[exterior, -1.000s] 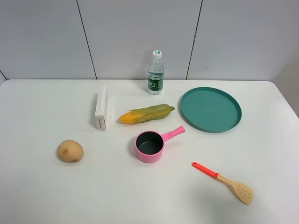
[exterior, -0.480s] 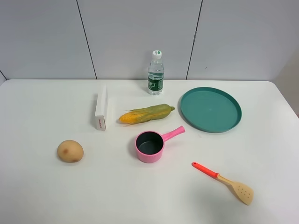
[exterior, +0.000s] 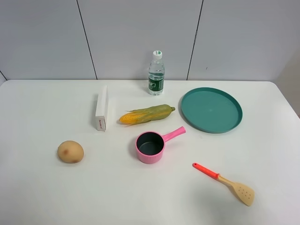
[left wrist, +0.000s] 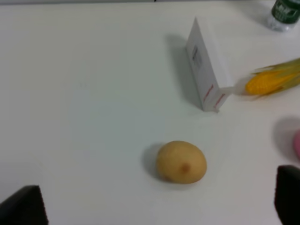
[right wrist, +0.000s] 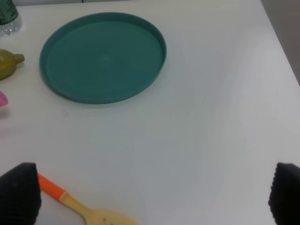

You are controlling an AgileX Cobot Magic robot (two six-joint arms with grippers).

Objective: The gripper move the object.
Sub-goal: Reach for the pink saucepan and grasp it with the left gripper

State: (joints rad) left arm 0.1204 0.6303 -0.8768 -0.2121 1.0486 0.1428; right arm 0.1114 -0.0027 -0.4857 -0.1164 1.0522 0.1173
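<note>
The small pink saucepan [exterior: 151, 146] with a dark inside stands upright near the table's middle, its straight handle [exterior: 173, 134] pointing back right. No arm shows in the exterior high view. In the left wrist view only a sliver of the pan [left wrist: 297, 143] shows at the frame edge; the left gripper [left wrist: 154, 206] is open and empty, its black fingertips [left wrist: 23, 206] wide apart, with the potato lying ahead of it. In the right wrist view the handle's tip [right wrist: 2, 99] shows; the right gripper [right wrist: 152, 194] is open and empty, its fingertips [right wrist: 285, 192] spread over bare table.
A potato [exterior: 70, 152] lies at the left, a white box [exterior: 101, 109] and a corn cob [exterior: 146, 114] lie behind the pan, and a water bottle [exterior: 156, 73] stands at the back. A teal plate [exterior: 212, 109] is at the right, and an orange-handled wooden spatula [exterior: 225, 183] at the front right.
</note>
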